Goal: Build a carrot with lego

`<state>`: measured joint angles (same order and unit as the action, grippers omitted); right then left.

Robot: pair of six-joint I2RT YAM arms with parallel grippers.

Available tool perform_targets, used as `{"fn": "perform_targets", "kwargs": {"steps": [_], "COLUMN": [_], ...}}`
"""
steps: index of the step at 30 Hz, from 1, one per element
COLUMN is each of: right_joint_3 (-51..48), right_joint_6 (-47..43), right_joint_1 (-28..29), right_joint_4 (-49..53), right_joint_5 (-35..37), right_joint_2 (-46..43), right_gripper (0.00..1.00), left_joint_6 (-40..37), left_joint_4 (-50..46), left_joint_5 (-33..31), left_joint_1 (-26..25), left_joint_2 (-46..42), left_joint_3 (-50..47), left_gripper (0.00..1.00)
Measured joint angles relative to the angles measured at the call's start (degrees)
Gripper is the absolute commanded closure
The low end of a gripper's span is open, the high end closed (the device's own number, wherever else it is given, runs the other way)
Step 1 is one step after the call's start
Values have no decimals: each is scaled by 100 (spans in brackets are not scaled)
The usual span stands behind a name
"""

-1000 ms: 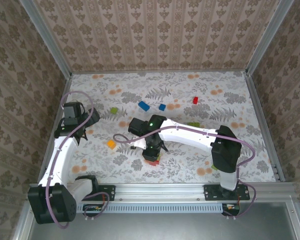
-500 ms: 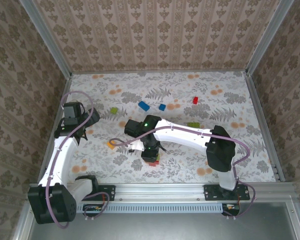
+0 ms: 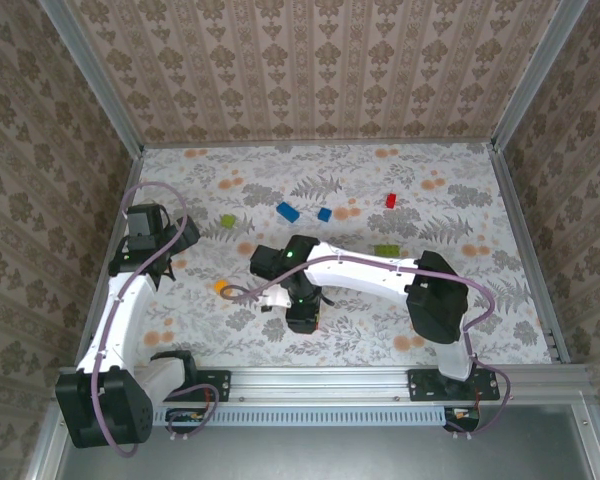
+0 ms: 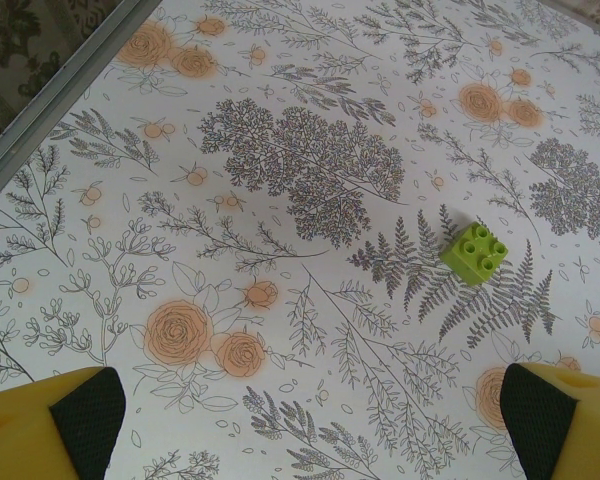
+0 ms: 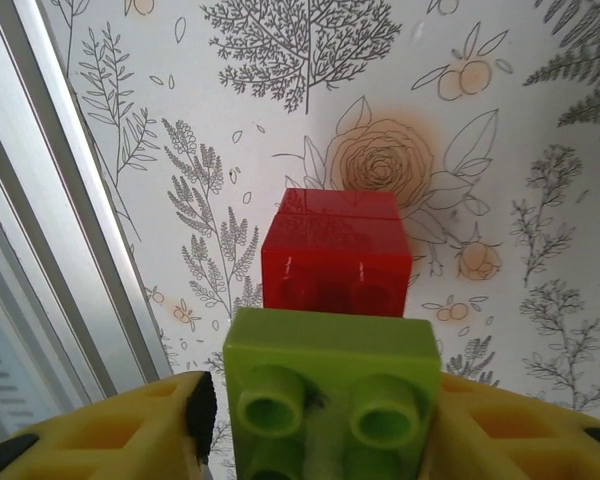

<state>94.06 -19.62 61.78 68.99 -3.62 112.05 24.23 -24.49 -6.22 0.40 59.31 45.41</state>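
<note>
right arm (image 3: 360,266) folded inward, jaws parted around green brick (image 5: 332,400) over red brick (image 5: 335,250), left jaws spread wide

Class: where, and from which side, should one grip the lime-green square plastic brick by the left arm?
Take the lime-green square plastic brick by two opposite side walls, from straight above: it lies flat, studs up, standing free, slightly askew.

The top camera overlooks the whole table (image 3: 460,200); both wrist cameras face its floral surface closely.
</note>
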Motion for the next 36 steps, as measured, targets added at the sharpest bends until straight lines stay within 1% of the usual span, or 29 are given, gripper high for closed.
{"fn": "perform_targets", "kwargs": {"steps": [1,5,11,14,18,22,26,27,29,31,34,36], "right_joint_3": [-2,-2,-13,-83,-201,-529,-1115,-1300,-1700,-2245,-3202,-3834], "right_joint_6": [-4,-15,4,81,422,1078,1823,2065,2551,3003,3488,3700], "right_joint_1": [7,15,15,15,-68,-404,-1058,-1311,-1950,-2824,-4046,-4658], "right_joint_4": [0,-26,-256,-516,-975,-1399,-1598,-1593,-1589,-1611,-1718,-1838], "right_joint_5": [0,-2,107,483,1152,1873,2350,2430,2540,2601,2555,2417], "right_joint_2": [0,-4,-179,-442,-949,-1746,-2761,-3034,-3480,-3834,-4127,-4232], "right_gripper": [37,32,28,27,26,24,20,20,19,19,19,20], "left_joint_6": [0,0,0,-2,-46,-133,-179,-195,-197,-197,-199,-197], "left_joint_4": [2,0,0,2,33,127,273,313,374,409,433,435], "left_joint_5": [0,0,0,0,33,201,348,374,391,393,409,415], "left_joint_1": [0,0,0,-2,-13,-120,-188,-195,-192,-195,-195,-195], "left_joint_2": [0,0,0,0,0,-13,-160,-210,-275,-308,-313,-313], "left_joint_3": [0,0,0,0,0,0,-13,-17,-17,-17,-28,-37], "left_gripper": [0,0,0,0,0,0,0,0,0,0,0,0]}}
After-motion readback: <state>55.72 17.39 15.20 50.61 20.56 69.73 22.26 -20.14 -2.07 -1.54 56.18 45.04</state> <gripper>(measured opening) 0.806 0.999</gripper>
